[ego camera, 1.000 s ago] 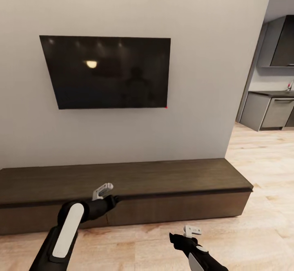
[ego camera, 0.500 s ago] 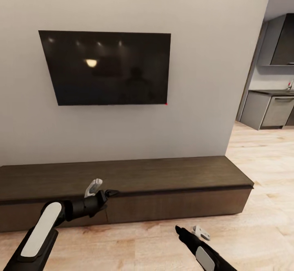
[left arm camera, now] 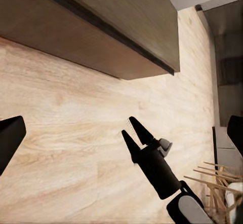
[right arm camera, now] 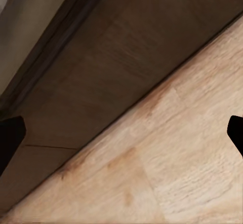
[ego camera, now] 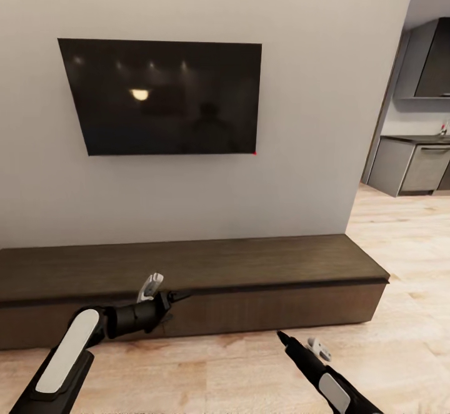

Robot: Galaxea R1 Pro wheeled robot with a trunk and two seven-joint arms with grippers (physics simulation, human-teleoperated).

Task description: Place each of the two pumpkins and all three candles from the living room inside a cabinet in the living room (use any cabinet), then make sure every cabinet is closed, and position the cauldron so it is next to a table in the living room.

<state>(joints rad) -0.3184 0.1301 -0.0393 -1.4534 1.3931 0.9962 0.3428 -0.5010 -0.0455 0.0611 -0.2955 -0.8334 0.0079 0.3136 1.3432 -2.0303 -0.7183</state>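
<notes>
Facing closed cabinet (ego camera: 250,283), end effectors empty

Even, soft indoor lighting; ceiling lamps glare as spots on the dark television screen (ego camera: 162,95). Shadows faint; right wrist view slightly blurred.

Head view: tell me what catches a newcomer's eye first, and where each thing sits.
The big black TV dominates, mounted on the pale wall above the long, low dark-brown cabinet, whose fronts look closed. In the foreground, the left gripper reaches toward the cabinet's front edge, while the right gripper hangs over the wooden floor. A grey kitchen shows far right.
</notes>
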